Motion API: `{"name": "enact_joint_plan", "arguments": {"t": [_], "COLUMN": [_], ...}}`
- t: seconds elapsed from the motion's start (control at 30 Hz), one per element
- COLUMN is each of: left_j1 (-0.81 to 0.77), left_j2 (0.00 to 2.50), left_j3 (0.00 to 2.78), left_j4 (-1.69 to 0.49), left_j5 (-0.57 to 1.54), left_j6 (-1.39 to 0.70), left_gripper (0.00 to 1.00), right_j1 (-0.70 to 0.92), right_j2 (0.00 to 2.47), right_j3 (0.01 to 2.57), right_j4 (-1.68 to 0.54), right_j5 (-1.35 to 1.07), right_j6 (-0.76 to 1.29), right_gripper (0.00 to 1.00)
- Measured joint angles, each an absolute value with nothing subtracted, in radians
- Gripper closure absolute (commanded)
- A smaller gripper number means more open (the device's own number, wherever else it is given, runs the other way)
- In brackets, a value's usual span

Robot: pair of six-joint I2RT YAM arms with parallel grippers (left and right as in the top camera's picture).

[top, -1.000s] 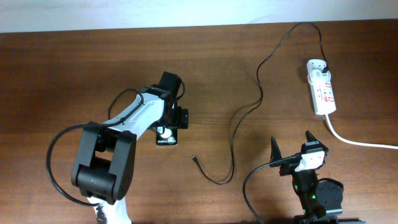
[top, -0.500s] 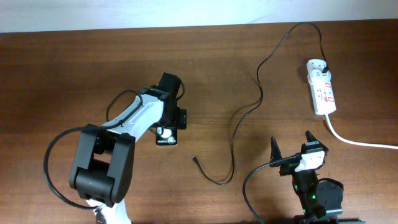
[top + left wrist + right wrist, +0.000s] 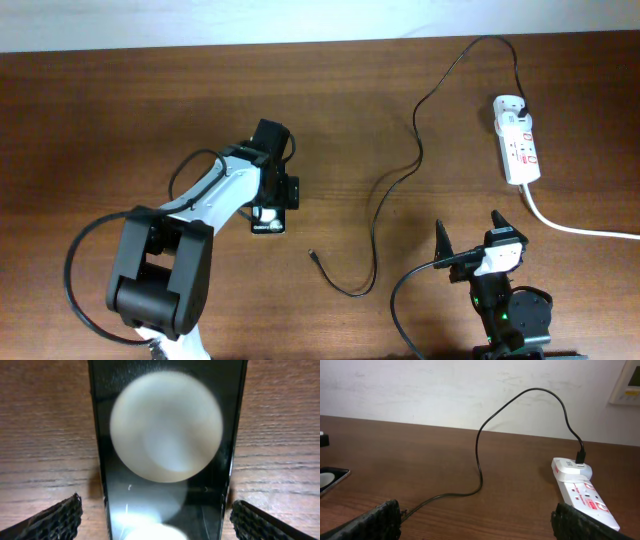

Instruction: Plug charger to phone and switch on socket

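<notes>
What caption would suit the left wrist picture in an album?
Open left gripper, one finger each side of a glossy black phone lying on a wooden table.

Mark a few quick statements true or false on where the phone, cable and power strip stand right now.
1. The left tool is open and straddles the phone. True.
2. The cable is plugged into the phone. False: its tip lies loose on the table, apart from the phone.
3. The cable's other end is plugged in at the power strip. True.
4. The right tool grips the cable. False: it is open and holds nothing.
</notes>
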State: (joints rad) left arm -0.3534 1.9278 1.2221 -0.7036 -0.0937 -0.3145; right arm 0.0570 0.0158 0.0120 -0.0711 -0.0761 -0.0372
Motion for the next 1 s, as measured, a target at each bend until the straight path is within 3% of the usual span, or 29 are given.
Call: {"name": "enact_joint_plan", "arguments": {"t": [1.0], "left_j1": [-0.353], "left_j2": [1.925], "left_j3": [1.195], "left_j4": [-0.660], "left_j5": [-0.084], "left_j6": [-0.333], "left_gripper": [0.01], "right_j1": [0.057], "right_j2": [0.016], "right_j3": [0.012], "right_j4": [-0.071], "right_j5": [-0.076], "right_j6": [-0.038], "right_gripper": [0.01]}}
